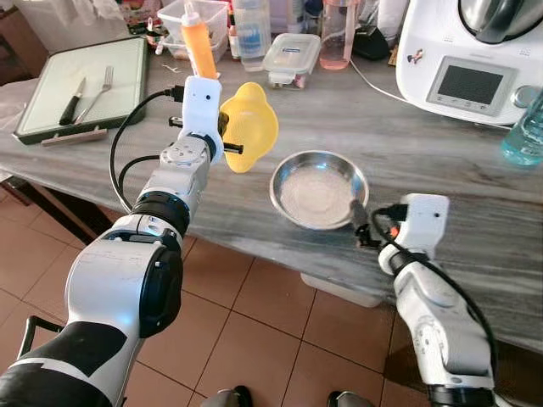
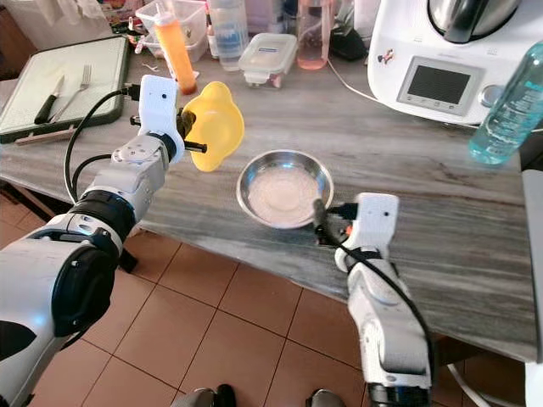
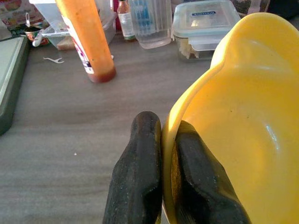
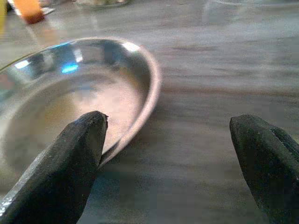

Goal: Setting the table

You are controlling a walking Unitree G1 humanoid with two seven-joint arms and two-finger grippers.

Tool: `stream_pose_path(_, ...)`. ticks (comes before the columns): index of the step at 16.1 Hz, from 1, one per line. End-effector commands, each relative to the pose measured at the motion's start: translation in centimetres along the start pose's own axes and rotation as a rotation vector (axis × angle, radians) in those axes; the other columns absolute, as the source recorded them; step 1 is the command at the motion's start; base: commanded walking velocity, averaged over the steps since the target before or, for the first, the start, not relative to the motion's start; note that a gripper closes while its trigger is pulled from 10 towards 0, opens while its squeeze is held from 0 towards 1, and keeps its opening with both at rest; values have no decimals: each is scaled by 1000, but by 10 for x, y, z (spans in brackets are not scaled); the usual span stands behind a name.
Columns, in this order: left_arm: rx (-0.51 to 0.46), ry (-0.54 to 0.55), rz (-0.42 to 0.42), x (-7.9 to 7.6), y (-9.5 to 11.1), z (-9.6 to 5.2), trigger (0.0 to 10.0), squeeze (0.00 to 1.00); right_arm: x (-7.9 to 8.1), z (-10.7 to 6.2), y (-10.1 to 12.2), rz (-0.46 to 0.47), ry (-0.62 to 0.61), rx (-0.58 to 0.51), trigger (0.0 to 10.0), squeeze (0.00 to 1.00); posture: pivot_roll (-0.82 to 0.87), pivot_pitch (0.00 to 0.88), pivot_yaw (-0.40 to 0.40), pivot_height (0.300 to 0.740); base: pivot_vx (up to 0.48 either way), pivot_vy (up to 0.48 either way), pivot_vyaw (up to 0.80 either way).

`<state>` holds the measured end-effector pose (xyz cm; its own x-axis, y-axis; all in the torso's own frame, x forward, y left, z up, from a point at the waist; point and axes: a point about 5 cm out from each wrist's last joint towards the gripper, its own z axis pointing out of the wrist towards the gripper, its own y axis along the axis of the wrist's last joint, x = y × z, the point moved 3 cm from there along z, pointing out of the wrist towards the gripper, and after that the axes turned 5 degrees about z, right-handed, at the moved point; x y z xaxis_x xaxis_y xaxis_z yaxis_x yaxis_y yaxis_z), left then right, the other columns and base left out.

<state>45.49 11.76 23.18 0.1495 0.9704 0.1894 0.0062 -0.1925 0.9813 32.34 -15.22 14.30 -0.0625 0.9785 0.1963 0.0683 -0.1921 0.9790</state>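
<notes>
Bowls are the task items: one steel, one yellow, both at the front half of the grey stone worktop (image 1: 407, 144).

1. Worktop. It runs the full width of the head views, with terracotta floor tiles (image 1: 254, 314) below its front edge.
2. White kitchen machine (image 1: 471, 59). It stands at the back right corner, display facing forward.
3. Green tray (image 1: 85, 85). It lies at the left end of the worktop and carries a knife (image 1: 72, 102) and a fork (image 1: 100, 89), side by side.
4. Steel bowl (image 1: 318, 189). It rests upright near the front edge, roughly mid-worktop.
5. Yellow bowl (image 1: 250, 125). It is held clear of the worktop, tilted on edge, just left of the steel bowl and apart from it.
6. Clear lidded container (image 1: 291, 58), orange squeeze bottle (image 1: 198, 42) and blue-tinted bottle (image 2: 509, 106). The first two stand along the back edge; the last stands at the right end in front of the kitchen machine.

Left gripper (image 3: 161, 158): raised over the worktop, fingers closed tight on the yellow bowl's rim, one finger on each side of the wall.

Right gripper (image 4: 168, 154): low at the front edge, at the steel bowl's near right rim. Its fingers are spread wide and hold nothing; one fingertip (image 4: 84, 135) sits at the rim, the other over bare worktop beside the bowl. Contact with the rim cannot be determined.
</notes>
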Motion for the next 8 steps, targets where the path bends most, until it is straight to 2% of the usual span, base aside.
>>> stream_pose_path(1,-20,3,8,3,11,1,10000,0,4,-6,-8,7,11,29,10000,0,-66,171,83,740,0,0,0)
stream_pose_path(4,-22,-7,8,0,12,1,10000,0,1,-21,-4,-69,8,21,10000,0,-66,171,83,740,0,0,0)
stream_pose_path(8,-22,-9,8,2,12,1,10000,0,5,-43,-1,-97,33,21,10000,0,-70,166,79,740,0,0,0)
